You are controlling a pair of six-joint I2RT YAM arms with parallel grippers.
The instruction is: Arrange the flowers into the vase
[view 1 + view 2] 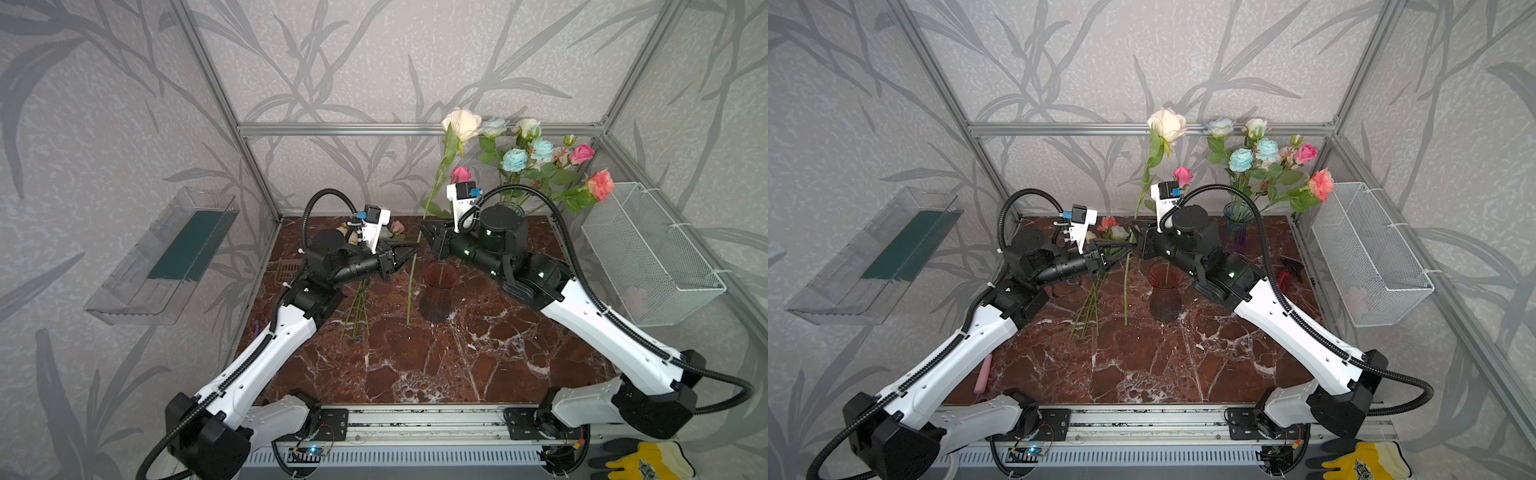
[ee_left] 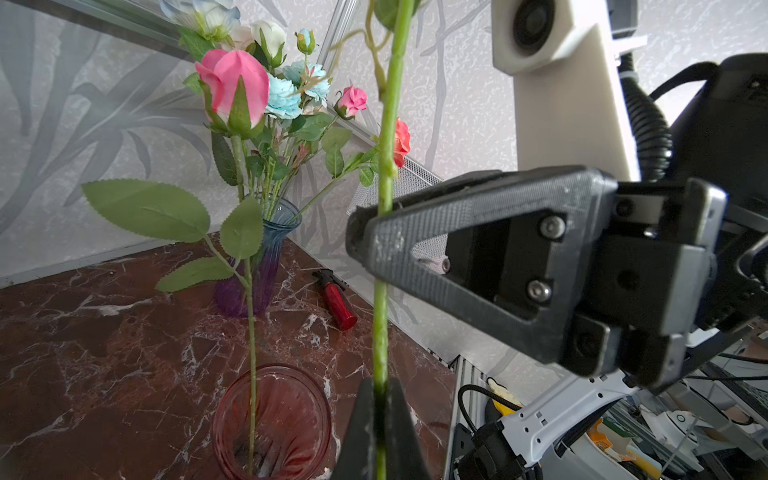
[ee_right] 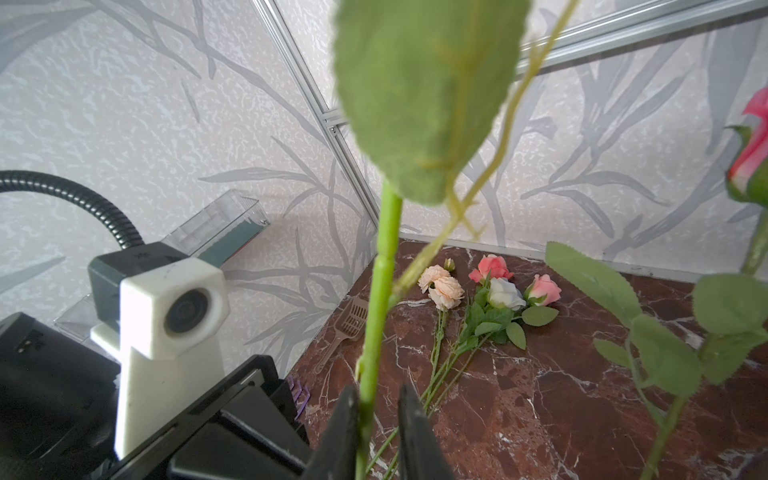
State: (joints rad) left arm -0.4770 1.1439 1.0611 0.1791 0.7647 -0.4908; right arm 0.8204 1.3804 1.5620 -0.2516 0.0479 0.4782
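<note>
A cream rose (image 1: 461, 120) (image 1: 1167, 124) stands upright on a long stem (image 1: 411, 282) just left of the red glass vase (image 1: 436, 305) (image 1: 1165, 305) (image 2: 320, 415). My left gripper (image 1: 415, 249) (image 1: 1127, 248) (image 2: 380, 386) is shut on that stem. A little higher, my right gripper (image 1: 424, 228) (image 1: 1133, 227) (image 3: 376, 395) straddles the same stem (image 3: 380, 291); the stem lies against one finger and a gap shows at the other. One pink rose (image 1: 460, 173) (image 2: 232, 87) stands in the red vase. Several more flowers (image 3: 490, 291) (image 1: 1113, 228) lie on the table behind my left arm.
A blue-purple vase (image 1: 1235, 224) (image 2: 249, 274) full of flowers stands at the back right. A red spray bottle (image 1: 1285, 276) lies beside it, a brown scoop (image 3: 349, 328) at the back left. A wire basket (image 1: 648, 257) hangs on the right wall, a clear tray (image 1: 166, 257) on the left.
</note>
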